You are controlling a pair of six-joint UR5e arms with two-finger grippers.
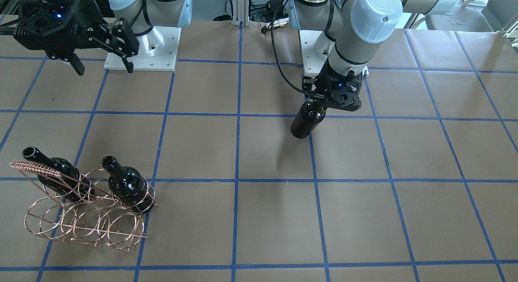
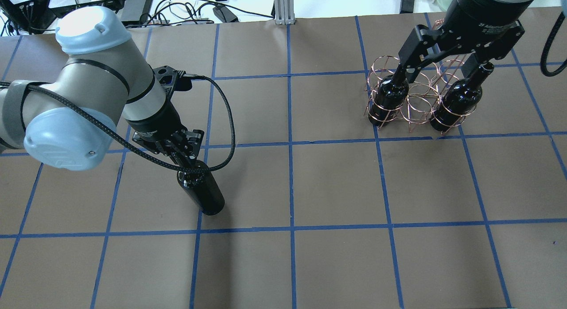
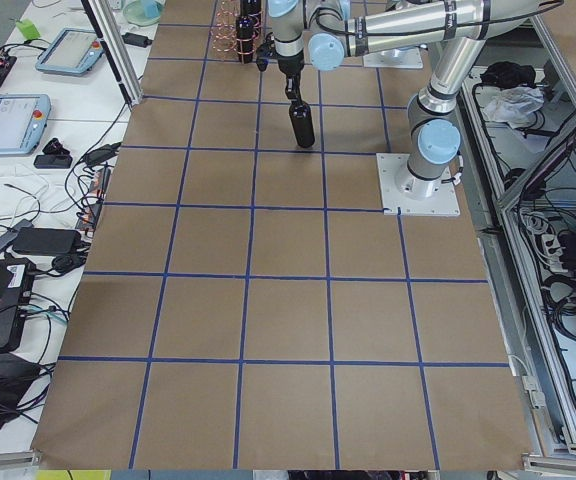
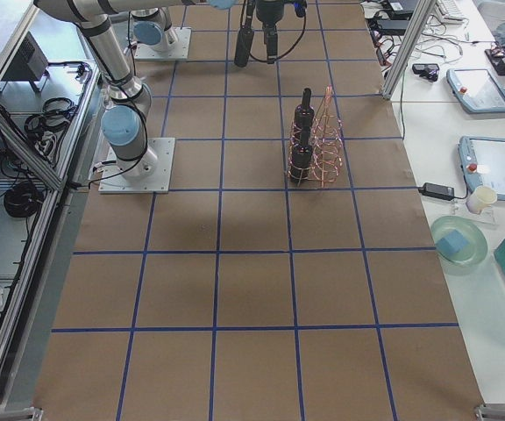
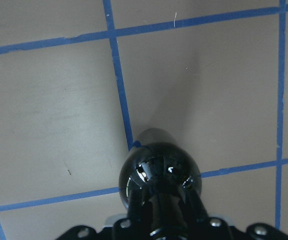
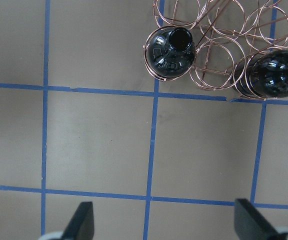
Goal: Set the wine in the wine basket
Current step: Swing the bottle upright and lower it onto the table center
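The left hand (image 2: 185, 162) clamps the neck of the wine (image 2: 203, 193), seemingly standing on the bench's (image 2: 336, 189) left side, well apart from the wine basket (image 2: 414, 98) at right. The right hand (image 2: 438, 72) hangs wide open, empty. The glossy neck could slip.

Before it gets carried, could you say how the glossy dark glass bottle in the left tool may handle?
The glossy dark glass bottle looks smooth, so it may slip in the left tool. Held at its slim neck, it could swing. Being glass, it is probably fragile.

Two bottles (image 2: 390, 94) flank the free middle ring (wine basket (image 2: 417, 106)).
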